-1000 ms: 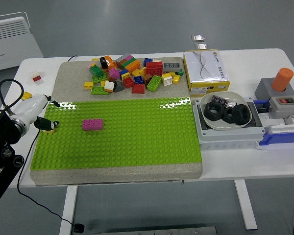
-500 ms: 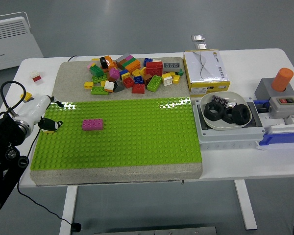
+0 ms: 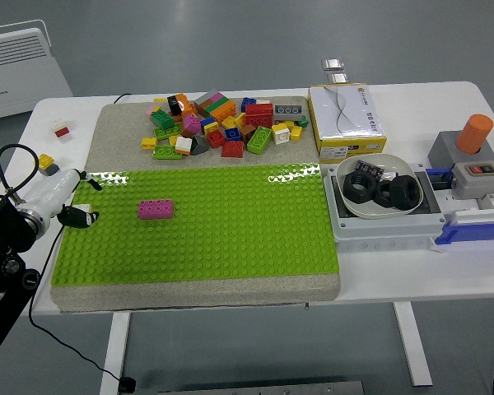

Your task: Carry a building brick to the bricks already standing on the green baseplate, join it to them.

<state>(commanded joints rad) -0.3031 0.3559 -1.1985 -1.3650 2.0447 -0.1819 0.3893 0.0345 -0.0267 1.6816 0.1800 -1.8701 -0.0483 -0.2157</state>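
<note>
change: the left hand (image 3: 74,216) has drawn back toward the left edge of the green baseplate (image 3: 230,247); a second ago its dark fingertips lay further in over the studs, now they sit right at the plate's left rim.
meaning for the task: no brick has been picked up yet, and the arm looks to be repositioning rather than carrying, so the task reads as barely started.
left hand state: dark fingers loosely curled at the end of a white forearm; no brick can be made out in them, though the hand is small in the head view and i cannot tell how far open it is.
right hand: not in view.
brick on the plate: a magenta brick (image 3: 156,209) stands on the left half of the baseplate, near the hand but clearly apart from it.
brick orientation: its long axis runs left to right across the picture, roughly parallel to the plate's near edge, studs facing up.
loose bricks: a mixed pile of bricks (image 3: 222,123) lies on the grey mat beyond the plate's far edge, well apart from the hand.
next need: a judgement only, the hand must reach the pile, take one brick, then bring it beside or on top of the magenta one with studs aligned.
other things: a white bowl (image 3: 346,197) of black rings and a yellow box (image 3: 346,119) sit to the right on the table (image 3: 445,280), out of the way.
</note>
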